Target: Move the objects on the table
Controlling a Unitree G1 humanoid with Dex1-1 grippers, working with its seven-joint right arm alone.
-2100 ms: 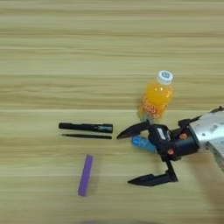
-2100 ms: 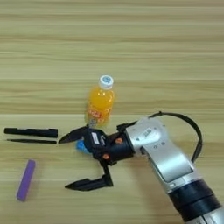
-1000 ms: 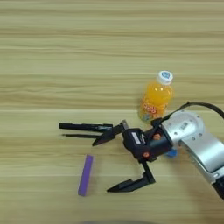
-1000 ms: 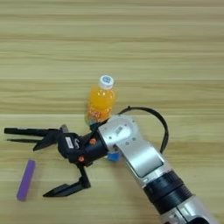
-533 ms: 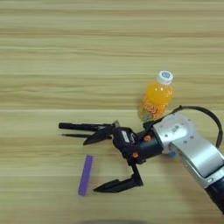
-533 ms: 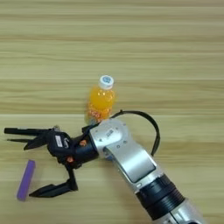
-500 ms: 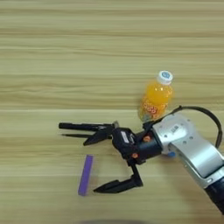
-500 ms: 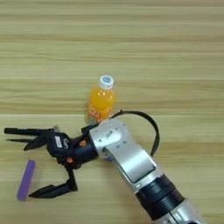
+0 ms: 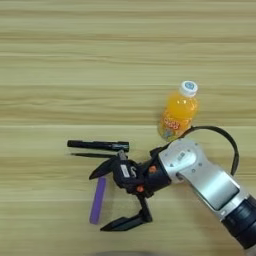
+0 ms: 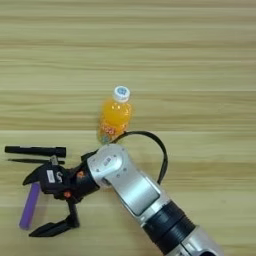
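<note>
A purple bar (image 9: 96, 207) lies on the wooden table (image 9: 60, 60) at the front left. My right gripper (image 9: 97, 202) is open, and its two black fingers straddle the bar. One fingertip (image 9: 94, 175) is at the bar's far end, the other (image 9: 105, 228) past its near end. I cannot tell whether they touch it. Just behind lie a black marker (image 9: 98, 145) and, along its near side, a thin black stick (image 9: 92, 155). An orange juice bottle (image 9: 178, 112) with a white cap stands behind the silver forearm (image 9: 205, 177).
The forearm comes in from the bottom right, with a black cable (image 9: 225, 142) looping over it close to the bottle. Bare wood stretches across the far half and the left side.
The open gripper has travelled left, from beside the bottle to over the purple bar. Bottle, marker, stick and bar lie where they were.
</note>
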